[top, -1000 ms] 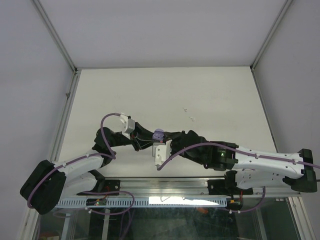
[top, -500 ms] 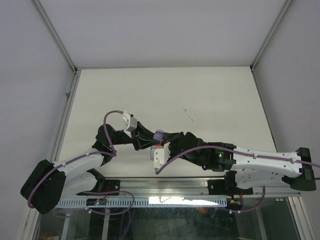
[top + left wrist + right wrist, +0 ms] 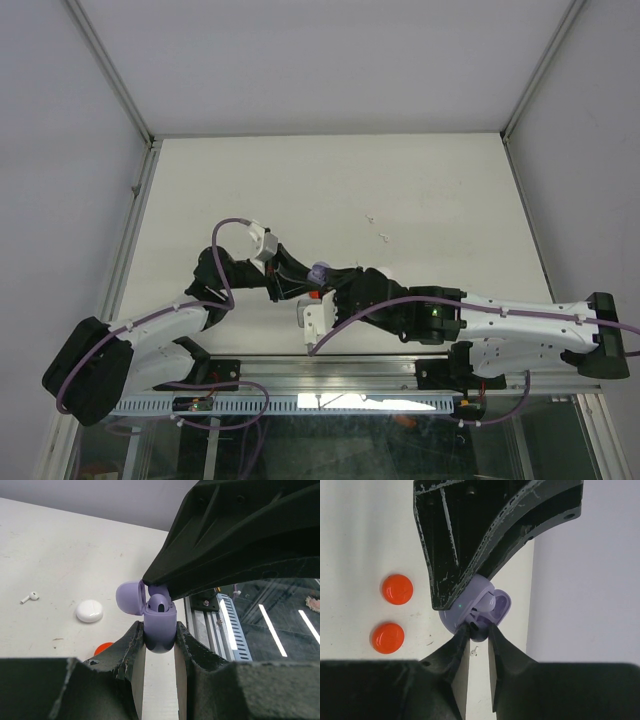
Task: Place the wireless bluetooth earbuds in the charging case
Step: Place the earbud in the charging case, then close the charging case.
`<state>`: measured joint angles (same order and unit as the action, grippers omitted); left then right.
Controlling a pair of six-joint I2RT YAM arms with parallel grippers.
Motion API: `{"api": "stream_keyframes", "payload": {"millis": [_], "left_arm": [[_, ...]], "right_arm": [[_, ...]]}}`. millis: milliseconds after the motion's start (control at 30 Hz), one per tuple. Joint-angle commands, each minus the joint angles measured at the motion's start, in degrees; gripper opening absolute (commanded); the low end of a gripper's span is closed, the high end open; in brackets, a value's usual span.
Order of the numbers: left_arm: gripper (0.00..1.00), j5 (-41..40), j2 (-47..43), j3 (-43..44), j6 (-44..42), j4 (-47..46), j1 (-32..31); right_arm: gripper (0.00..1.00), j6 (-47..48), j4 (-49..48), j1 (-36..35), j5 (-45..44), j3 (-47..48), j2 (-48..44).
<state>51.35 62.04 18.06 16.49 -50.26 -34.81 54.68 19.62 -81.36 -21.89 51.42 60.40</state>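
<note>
Left pincer point(image 3: 159, 630): clamped on the lower half of the case, one finger on each side, held above the surface.
Case point(image 3: 160, 622): lilac, lid point(image 3: 131, 597) swung open to the left; bottom edge sunk between the fingers, and from above nearly covered by both wrists.
Right pincer point(image 3: 477, 630): fingers drawn close, nipping a small dark-lilac bit right at the case's mouth; in the left wrist view a black bulk filling the upper right.
Lilac earbud point(image 3: 476, 629): at the open cavity, touching the case; mostly masked by the fingertips, shape hard to read, seated or not cannot be told.
Red discs point(image 3: 397, 589): two flat on the surface beside the case in the right wrist view; in the left wrist view only a sliver of one, cut off by a finger.
White disc point(image 3: 90, 612): flat on the surface, left of the case in the left wrist view.
White earbuds point(image 3: 384, 238): two tiny specks farther out, well apart from the arms; one of them near the white disc.
Surface point(image 3: 300, 180): pale, lightly marked.
</note>
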Motion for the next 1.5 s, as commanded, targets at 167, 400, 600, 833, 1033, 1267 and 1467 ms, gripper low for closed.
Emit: {"api": "stream_keyframes", "payload": {"millis": [167, 400, 600, 833, 1033, 1267, 1467], "left_arm": [[0.00, -3.67, 0.54, 0.13, 2.18, -8.75, 0.10], [0.00, -6.97, -0.44, -1.97, 1.33, -9.24, 0.23], [0.00, -9.39, -1.30, -3.94, 0.80, -10.17, 0.38], [0.00, -9.41, -1.82, -5.44, 0.74, -11.73, 0.35], [0.00, -8.23, -2.56, -5.58, 0.81, -11.79, 0.35], [0.00, -7.60, -3.33, -5.34, 1.00, -11.75, 0.40], [0.00, -7.10, -3.33, -4.80, 1.52, -12.10, 0.36]], "right_arm": [[0.39, 0.05, 1.62, -1.08, 5.76, 2.28, -1.42], [0.51, -3.40, 5.39, -1.00, 6.81, 3.61, -3.15], [0.62, -10.45, 6.14, 1.87, 11.87, 4.96, -5.25], [0.69, -21.32, 5.29, 12.95, 23.97, 6.99, -5.42], [0.75, -32.57, 2.93, 24.72, 41.35, 8.25, -3.26], [0.78, -47.84, -5.06, 37.83, 65.37, 7.62, 0.96], [0.82, -56.08, -13.70, 42.47, 74.80, 6.10, 5.37]]}}
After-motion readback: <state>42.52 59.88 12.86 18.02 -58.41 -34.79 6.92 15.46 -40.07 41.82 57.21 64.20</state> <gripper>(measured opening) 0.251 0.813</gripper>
